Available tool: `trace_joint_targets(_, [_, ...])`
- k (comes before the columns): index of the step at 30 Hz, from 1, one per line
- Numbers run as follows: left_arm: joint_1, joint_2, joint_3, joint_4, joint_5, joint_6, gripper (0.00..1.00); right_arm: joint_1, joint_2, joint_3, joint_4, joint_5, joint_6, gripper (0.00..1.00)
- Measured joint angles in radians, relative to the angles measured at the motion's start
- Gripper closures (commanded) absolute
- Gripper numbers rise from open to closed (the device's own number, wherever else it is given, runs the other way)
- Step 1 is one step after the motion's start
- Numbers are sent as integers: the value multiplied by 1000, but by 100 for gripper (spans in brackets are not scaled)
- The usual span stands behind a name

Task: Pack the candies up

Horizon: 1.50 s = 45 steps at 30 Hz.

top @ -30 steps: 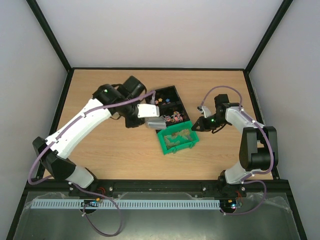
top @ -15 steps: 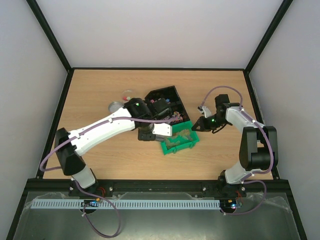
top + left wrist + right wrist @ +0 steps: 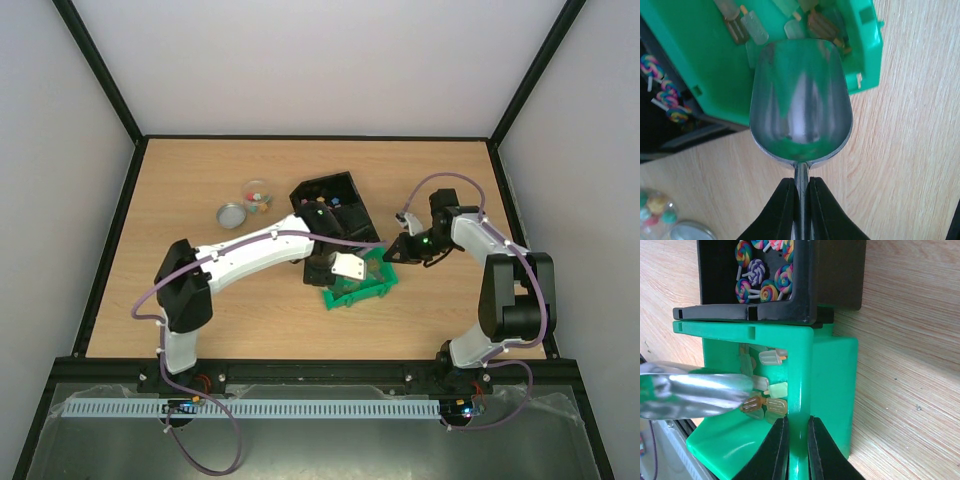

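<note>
Tiny bright mixed-colour candies (image 3: 258, 195) sit in a small clear jar at the back left, also in the left wrist view (image 3: 652, 212). My left gripper (image 3: 801, 181) is shut on the handle of an empty metal scoop (image 3: 800, 105), whose bowl hangs over the near end of the green bin (image 3: 690, 65). From above, my left gripper (image 3: 335, 262) and the scoop (image 3: 349, 267) are at the bin's left side. My right gripper (image 3: 798, 422) is shut on the green bin's wall (image 3: 832, 375). The scoop (image 3: 695, 395) hangs over the bin of pale ice-pop pieces (image 3: 775, 390).
A black bin (image 3: 330, 190) touches the green bin's far side and holds swirl lollipops (image 3: 760, 270). The jar's metal lid (image 3: 232, 214) lies on the table beside the jar. The right gripper (image 3: 392, 252) is at the green bin's right end.
My left arm has swung right and forward, carrying the scoop from beside the black bin to over the green bin. The jar and lid are now uncovered. The right arm has not moved.
</note>
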Motion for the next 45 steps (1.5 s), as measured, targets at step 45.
trace_joint_targets(45, [140,-102,-784,1310,562,-430,98,-16,-55,-28,29,69,61,99])
